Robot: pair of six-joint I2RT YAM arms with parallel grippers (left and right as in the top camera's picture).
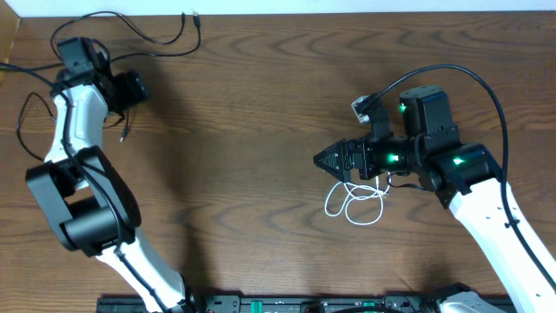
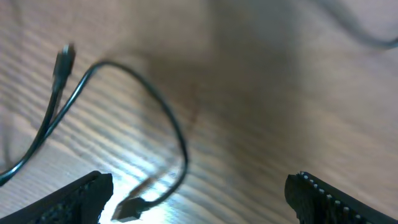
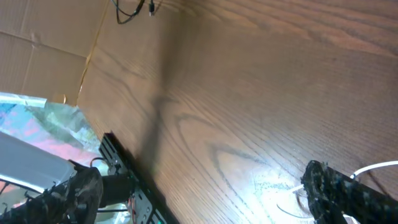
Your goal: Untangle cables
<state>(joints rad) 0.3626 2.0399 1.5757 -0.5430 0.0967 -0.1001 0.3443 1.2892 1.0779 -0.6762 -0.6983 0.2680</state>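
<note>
Three cables lie apart on the wooden table (image 1: 252, 104). One black cable (image 1: 130, 29) curves along the far edge, its plug at the top middle. A second black cable (image 2: 165, 112) loops on the wood below my left gripper (image 2: 199, 202), one small plug (image 2: 130, 208) near the left finger; overhead, its plug (image 1: 124, 135) shows beside the left arm. The white cable (image 1: 354, 205) lies coiled under my right gripper (image 1: 323, 161) and shows at the right finger (image 3: 348, 193) as a white strand (image 3: 379, 167). My left gripper (image 1: 137, 87) and my right gripper (image 3: 205, 196) are open and hold nothing.
Cardboard (image 3: 43, 31) lies beyond the table's left edge. A black rail with electronics (image 1: 287, 304) runs along the front edge. The left arm's thicker black cable (image 1: 22, 71) trails at the far left.
</note>
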